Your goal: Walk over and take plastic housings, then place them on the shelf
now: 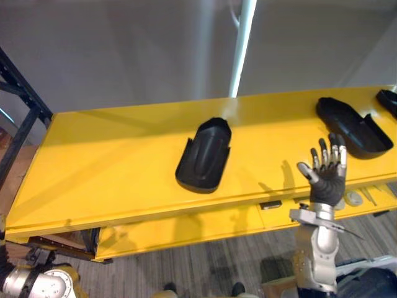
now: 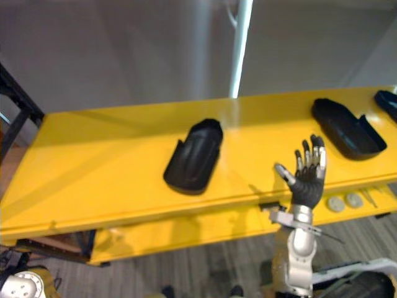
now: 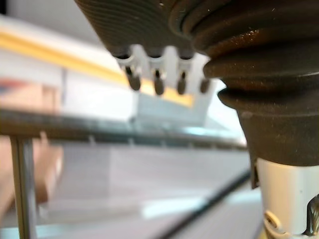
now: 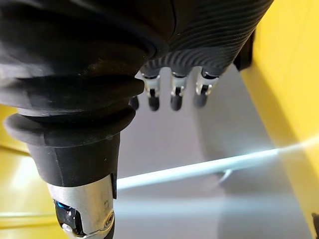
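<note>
Three black plastic housings lie on the yellow table [image 1: 111, 161]: one in the middle [image 1: 203, 155], a second at the right [image 1: 353, 127], and a third cut off by the far right edge [image 1: 388, 99]. My right hand [image 1: 325, 171] is raised over the table's front edge, between the first two housings and touching neither. Its fingers [image 4: 174, 94] are straight and spread, with nothing in them. My left hand's fingers [image 3: 157, 82] are straight, spread and empty, low down near a metal rail.
A black metal rack [image 1: 18, 112] stands at the table's left end. A white pole [image 1: 242, 46] rises behind the table against a grey wall. Under the tabletop runs a lower yellow ledge [image 1: 186, 226] holding small round parts [image 2: 345, 202]. Grey carpet lies in front.
</note>
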Robot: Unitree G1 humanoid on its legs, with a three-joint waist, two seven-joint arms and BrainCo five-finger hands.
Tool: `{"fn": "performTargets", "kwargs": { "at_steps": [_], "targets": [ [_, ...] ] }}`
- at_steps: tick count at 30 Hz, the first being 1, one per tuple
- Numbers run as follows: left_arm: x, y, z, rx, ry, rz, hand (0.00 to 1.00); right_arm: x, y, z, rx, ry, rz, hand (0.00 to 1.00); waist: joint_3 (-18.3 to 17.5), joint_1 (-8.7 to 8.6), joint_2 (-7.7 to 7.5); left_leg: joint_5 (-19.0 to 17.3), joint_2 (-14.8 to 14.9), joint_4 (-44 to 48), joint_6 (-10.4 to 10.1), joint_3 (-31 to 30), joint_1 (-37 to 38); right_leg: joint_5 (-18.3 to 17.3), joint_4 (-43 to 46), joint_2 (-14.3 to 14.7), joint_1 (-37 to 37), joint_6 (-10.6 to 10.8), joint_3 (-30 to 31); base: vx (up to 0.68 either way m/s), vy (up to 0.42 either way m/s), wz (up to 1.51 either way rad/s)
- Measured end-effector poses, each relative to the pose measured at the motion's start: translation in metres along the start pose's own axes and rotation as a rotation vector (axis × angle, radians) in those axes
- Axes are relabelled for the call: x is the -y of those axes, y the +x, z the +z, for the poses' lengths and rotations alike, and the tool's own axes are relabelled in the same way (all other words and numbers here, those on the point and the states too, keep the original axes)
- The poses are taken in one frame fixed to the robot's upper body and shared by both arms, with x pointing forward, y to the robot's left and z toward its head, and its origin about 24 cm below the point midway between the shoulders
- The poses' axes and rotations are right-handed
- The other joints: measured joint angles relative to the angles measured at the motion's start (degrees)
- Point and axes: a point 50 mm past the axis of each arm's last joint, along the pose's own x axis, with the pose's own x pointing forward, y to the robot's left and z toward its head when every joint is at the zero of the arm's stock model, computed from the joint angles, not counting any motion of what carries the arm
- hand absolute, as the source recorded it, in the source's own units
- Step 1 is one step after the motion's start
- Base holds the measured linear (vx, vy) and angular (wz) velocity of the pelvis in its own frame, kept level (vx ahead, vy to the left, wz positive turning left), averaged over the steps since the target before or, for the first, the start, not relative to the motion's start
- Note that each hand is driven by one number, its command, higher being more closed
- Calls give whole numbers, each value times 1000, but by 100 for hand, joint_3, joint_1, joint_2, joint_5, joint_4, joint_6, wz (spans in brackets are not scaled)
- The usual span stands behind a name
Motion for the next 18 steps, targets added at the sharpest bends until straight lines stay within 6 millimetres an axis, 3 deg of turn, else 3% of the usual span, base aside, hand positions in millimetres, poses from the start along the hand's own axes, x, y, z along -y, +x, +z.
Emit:
{"fn": "performTargets", "kwargs": {
  "at_steps": [2, 4, 8, 10, 11, 12, 14, 18],
  "targets": [
    [-13, 1, -14, -30, 73, 84, 0, 1, -1, -5, -21, -3, -12, 0, -13, 1, -22, 3, -6, -11, -3, -12, -1, 14, 0, 5, 6, 20, -16, 33, 14, 5],
    [-39, -2, -44, -145, 205, 163, 0, -1, -1, -6, -28, 1, -14, 0, -16, 3, -22, 5, -24, -10, -5, -37, -10, 10, 2, 5, 14, 20, -30, 49, 14, 10],
    [-82, -30, -100, -511, 331, 199, 0, -5, 10, -1, 2, 2, 15, 0, 95, 1, -43, -237, 54, 544, 5, -156, -427, -118, 377, 3, -273, -47, -138, 7, 9, 13],
    [-90, -44, -116, -653, 341, 175, 0, -11, 23, 6, 51, 12, 42, 0, 308, -16, -27, -445, 112, 1043, 28, -187, -708, -235, 673, -9, -466, -53, -117, -129, 43, -3],
    [-88, -59, -131, -807, 332, 105, 0, -17, 35, 15, 103, 13, 74, 0, 561, -43, -26, -527, 129, 1346, 60, -226, -950, -287, 886, -31, -677, -36, -84, -158, 47, 0],
    [-87, -62, -134, -834, 331, 88, 0, -18, 38, 17, 114, 13, 80, 0, 612, -48, -23, -535, 127, 1393, 70, -239, -1009, -294, 925, -39, -726, -33, -80, -182, 42, 3],
    [-63, -83, -151, -1016, 301, -74, 0, -31, 58, 32, 199, 25, 116, 0, 1031, -48, -21, -537, 96, 1594, 76, -228, -1369, -281, 1130, -96, -1132, -13, 58, -212, 45, -8],
    [-54, -102, -160, -1141, 276, -155, 0, -47, 69, 43, 256, 38, 164, 0, 1329, -91, 26, -565, 40, 1614, 47, -86, -1430, -188, 1096, -147, -1315, 0, 279, -115, 47, -25]
  ]
}}
